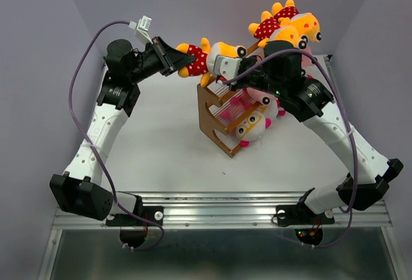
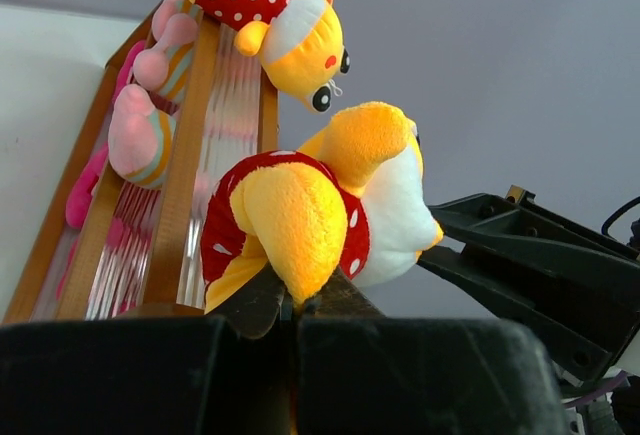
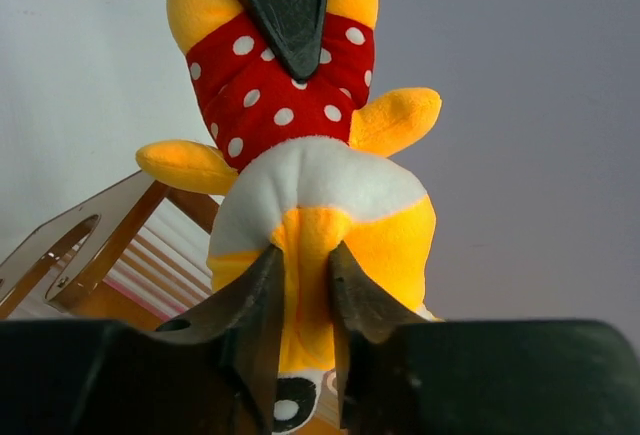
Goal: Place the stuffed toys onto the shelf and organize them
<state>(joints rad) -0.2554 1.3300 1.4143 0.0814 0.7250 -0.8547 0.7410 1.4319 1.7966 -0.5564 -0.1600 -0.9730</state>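
Observation:
A yellow-orange stuffed toy [image 1: 201, 60] in a red polka-dot dress hangs in the air just above the top left end of the wooden shelf [image 1: 219, 118], held from both sides. My left gripper [image 2: 295, 300] is shut on its red dress between the yellow legs. From the other side, my right gripper [image 3: 305, 265] is shut on a fold of its head [image 3: 320, 220]. Two more yellow polka-dot toys [image 1: 286, 26] sit on the shelf's far top end. A white-faced toy with orange glasses [image 1: 252, 127] and a pink toy [image 1: 261, 95] lie in the lower tier.
The shelf stands at an angle in the middle right of the white table [image 1: 161, 145]. In the left wrist view, pink striped toys [image 2: 145, 125] and a yellow toy [image 2: 295, 30] rest against the rods, and the right arm's black body [image 2: 530, 265] is close by. Purple walls enclose the table.

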